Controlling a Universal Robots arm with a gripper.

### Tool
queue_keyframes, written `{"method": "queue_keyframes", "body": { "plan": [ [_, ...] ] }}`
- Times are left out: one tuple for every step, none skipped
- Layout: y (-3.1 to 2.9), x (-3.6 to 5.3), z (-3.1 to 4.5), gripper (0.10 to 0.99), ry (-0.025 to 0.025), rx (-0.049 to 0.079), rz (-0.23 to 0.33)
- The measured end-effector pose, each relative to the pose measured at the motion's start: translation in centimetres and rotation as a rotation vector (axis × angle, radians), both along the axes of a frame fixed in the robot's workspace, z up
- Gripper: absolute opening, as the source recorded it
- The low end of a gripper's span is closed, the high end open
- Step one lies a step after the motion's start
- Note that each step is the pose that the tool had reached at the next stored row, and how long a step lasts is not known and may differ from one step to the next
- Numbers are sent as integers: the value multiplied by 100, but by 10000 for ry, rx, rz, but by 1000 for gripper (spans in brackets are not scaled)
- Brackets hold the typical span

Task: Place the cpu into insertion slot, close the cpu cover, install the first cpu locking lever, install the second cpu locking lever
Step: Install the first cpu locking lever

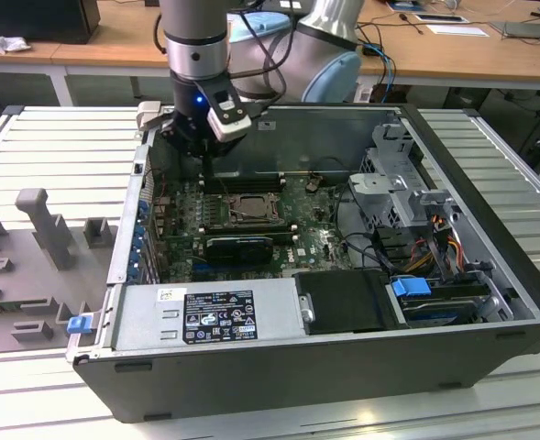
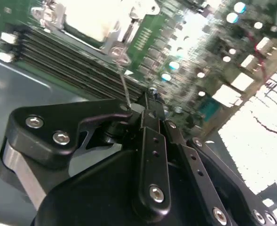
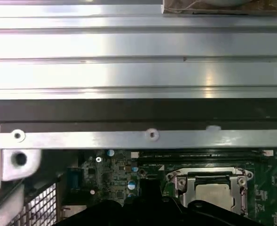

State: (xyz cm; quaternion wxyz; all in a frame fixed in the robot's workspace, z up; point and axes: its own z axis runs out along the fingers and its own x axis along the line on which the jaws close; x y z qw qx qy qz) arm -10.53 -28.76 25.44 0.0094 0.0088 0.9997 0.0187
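The cpu (image 3: 216, 194), pale and silvery, lies in the insertion slot (image 1: 251, 209) on the green motherboard. The cpu cover (image 3: 209, 175) is down flat around it as a metal frame. In the second wrist view the cpu (image 2: 89, 19) and cover (image 2: 117, 35) lie beyond my gripper (image 2: 145, 104). A thin wire locking lever (image 2: 124, 87) rises from the socket's corner, and its end meets my fingertips. My gripper (image 1: 203, 163) hangs over the board's back corner, towards the exterior view's left of the socket, with its fingers together. The wire is not pinched between them.
Long black memory slots (image 2: 72, 61) run between the socket and the case's back wall (image 3: 129, 139). A power supply (image 1: 205, 316) lines the case's front. A drive cage (image 1: 407, 183) with cables stands at the exterior view's right. Grey fixtures (image 1: 40, 220) lie outside the case.
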Motion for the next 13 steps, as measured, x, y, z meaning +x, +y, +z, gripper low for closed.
{"method": "queue_keyframes", "body": {
  "plan": [
    [11,80,-3,106,8,0,-3],
    [23,174,-8,106,14,0,0],
    [31,251,-12,106,19,0,-1],
    [36,336,-18,106,22,-1,-3],
    [36,403,-23,106,23,0,-1],
    [36,450,-30,106,22,0,-2],
    [36,453,-31,106,23,-1,-1],
    [36,453,-31,106,23,-1,-2],
    [36,453,-32,106,23,0,-2],
    [36,454,-36,106,21,78,0],
    [36,453,-37,106,21,285,0],
    [35,455,-46,106,21,500,0],
    [35,469,-71,106,20,509,-1]
  ]
}}
